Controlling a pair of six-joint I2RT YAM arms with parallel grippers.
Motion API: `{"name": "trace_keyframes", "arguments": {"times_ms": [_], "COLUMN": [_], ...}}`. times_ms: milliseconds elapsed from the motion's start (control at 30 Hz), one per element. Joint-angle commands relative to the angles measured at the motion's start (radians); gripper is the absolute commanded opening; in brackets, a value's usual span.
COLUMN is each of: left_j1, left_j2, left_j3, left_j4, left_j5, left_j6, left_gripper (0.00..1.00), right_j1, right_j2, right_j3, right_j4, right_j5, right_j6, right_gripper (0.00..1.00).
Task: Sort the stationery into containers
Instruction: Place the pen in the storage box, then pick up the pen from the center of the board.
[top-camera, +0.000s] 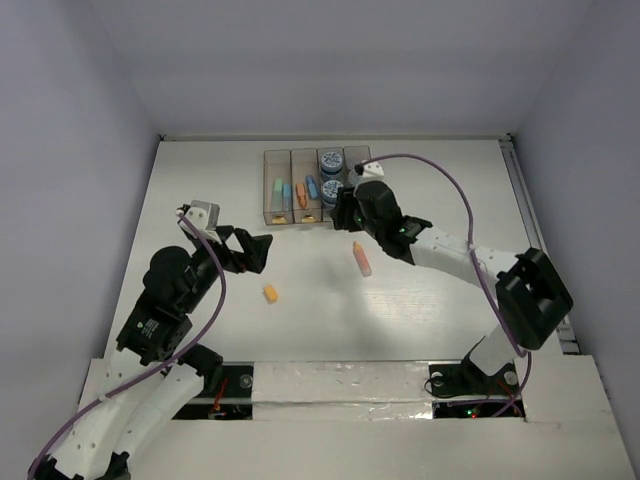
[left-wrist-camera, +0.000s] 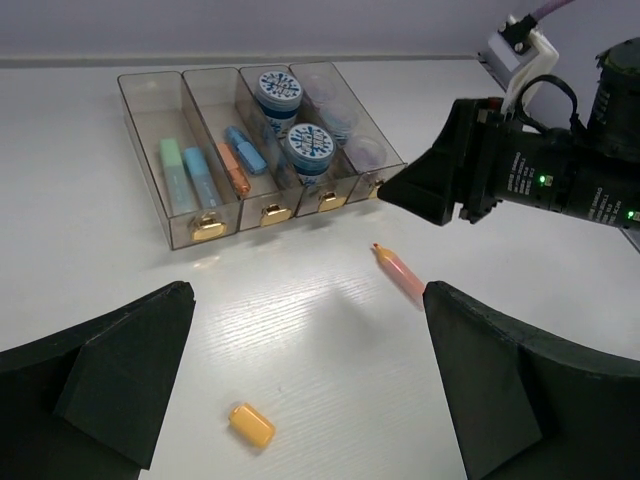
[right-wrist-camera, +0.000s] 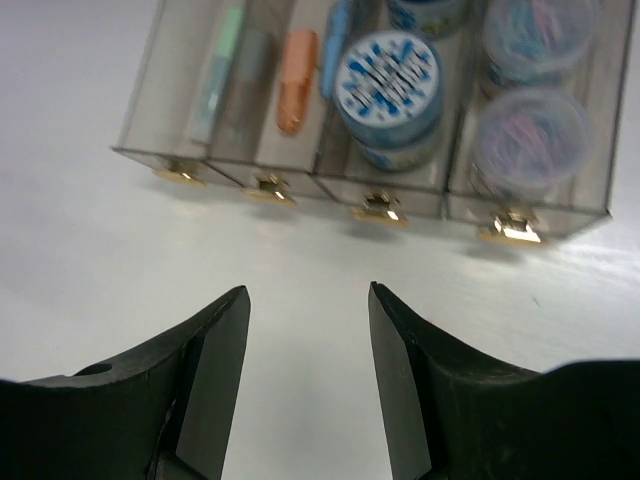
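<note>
**Sorting nearly finished, two pieces loose on the bench**

From above, we see the row of bins (top-camera: 267, 215) at the far middle of the bench (top-camera: 200, 180), holding markers and jars (top-camera: 331, 187). Two pieces lie loose in front of it. A pink marker (top-camera: 361, 258) sits just near of the right arm's jaws, and an orange eraser (top-camera: 270, 293) lies near the left arm's jaws.

Through the left wrist camera, the left jaws stand wide apart with nothing between them. The eraser lies just ahead of them and the marker farther off to the right. We judge both pieces light and stiff. The marker is round and may roll, so we would pinch it across its middle. The eraser is short and wants a square pinch on its long sides. Open bench surrounds both, and no edge is close.

Through the right wrist camera, the right jaws are partly open and empty, facing the bins' near ends. The marker is out of this view. The bins are narrow, so a marker must go in lengthwise. Jars crowd the two right-hand bins, while the others have room.
</note>
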Motion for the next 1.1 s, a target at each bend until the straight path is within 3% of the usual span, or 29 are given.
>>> {"name": "trace_keyframes", "arguments": {"times_ms": [0,167,567,767,800,900,933,1067], "left_j1": [0.011,0.011,0.020,0.020,0.020,0.020,0.020,0.020], "left_j2": [0.012,0.012,0.032,0.055,0.057,0.066,0.072,0.096], "left_j3": [-0.014,-0.017,-0.019,-0.020,-0.022,-0.023,-0.023,-0.023], "left_j4": [0.061,0.061,0.061,0.064,0.064,0.067,0.067,0.072], "left_j5": [0.060,0.067,0.099,0.116,0.119,0.139,0.148,0.189], "left_j6": [0.008,0.006,0.006,0.003,0.003,0.005,0.005,0.009], "left_gripper": [0.99,0.99,0.99,0.99,0.99,0.99,0.99,0.89], "right_j1": [-0.011,-0.020,-0.076,-0.085,-0.085,-0.085,-0.085,-0.085], "right_j2": [-0.056,-0.076,0.131,0.213,0.220,0.245,0.245,0.184], "right_j3": [-0.085,-0.142,-0.021,0.026,0.032,0.043,0.045,0.025], "right_j4": [-0.097,-0.197,-0.301,-0.298,-0.299,-0.302,-0.301,-0.270], "right_j5": [0.043,0.068,-0.067,-0.101,-0.108,-0.122,-0.122,-0.099], "right_j6": [0.041,0.052,-0.025,-0.039,-0.042,-0.045,-0.043,-0.039], "right_gripper": [0.57,0.58,0.59,0.54,0.53,0.35,0.25,0.15]}}
